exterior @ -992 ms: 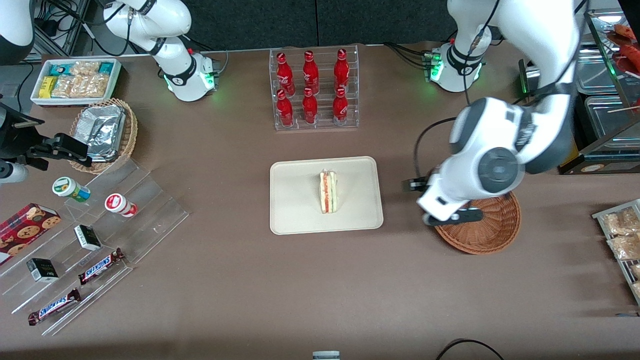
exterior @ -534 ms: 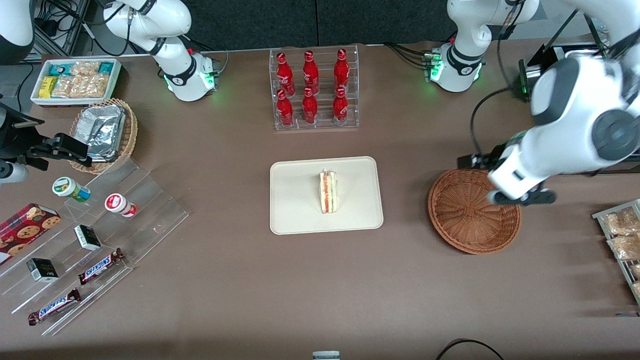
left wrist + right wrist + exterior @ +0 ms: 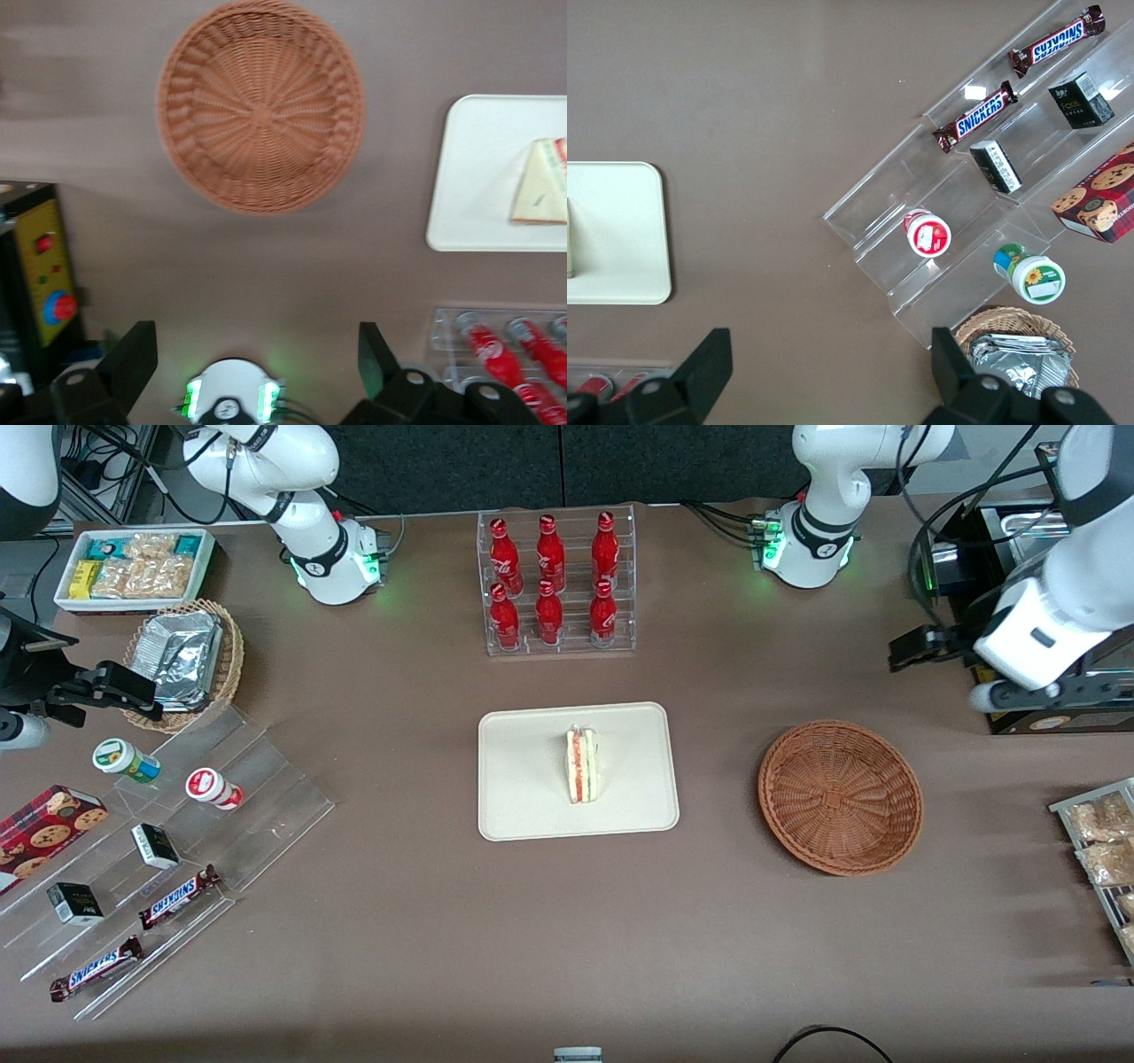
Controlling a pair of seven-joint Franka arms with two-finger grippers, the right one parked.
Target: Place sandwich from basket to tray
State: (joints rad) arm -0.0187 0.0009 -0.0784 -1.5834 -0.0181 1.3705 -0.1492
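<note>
Brown tabletop (image 3: pixel 425 957) seen from the front, with both arm bases at its far edge. The tray (image 3: pixel 523 779) lies at the table's middle, its long axis running across the table. The sandwich (image 3: pixel 581 765) rests on the tray, slightly toward the working arm's end from the tray's centre; its long axis runs from the far edge toward the front camera, with the red, orange and green filling layers showing as stripes along that axis. In the wrist view the sandwich (image 3: pixel 540 181) appears as a pale wedge with its striped cut edge turned away from the basket (image 3: pixel 260 105). The basket (image 3: pixel 840 797) sits on the table beside the tray, toward the working arm's end, apart from it and holding nothing. The gripper (image 3: pixel 257 354) hangs high near the working arm's end of the table, farther from the front camera than the basket, its fingers (image 3: pixel 133 356) spread wide with nothing between them.

Legible writing: two bars marked "SNICKERS" (image 3: pixel 177 895) on the clear stepped stand (image 3: pixel 266 815) toward the parked arm's end. A clear rack of red bottles (image 3: pixel 554 584) stands farther from the front camera than the tray; their white script is too small to read
</note>
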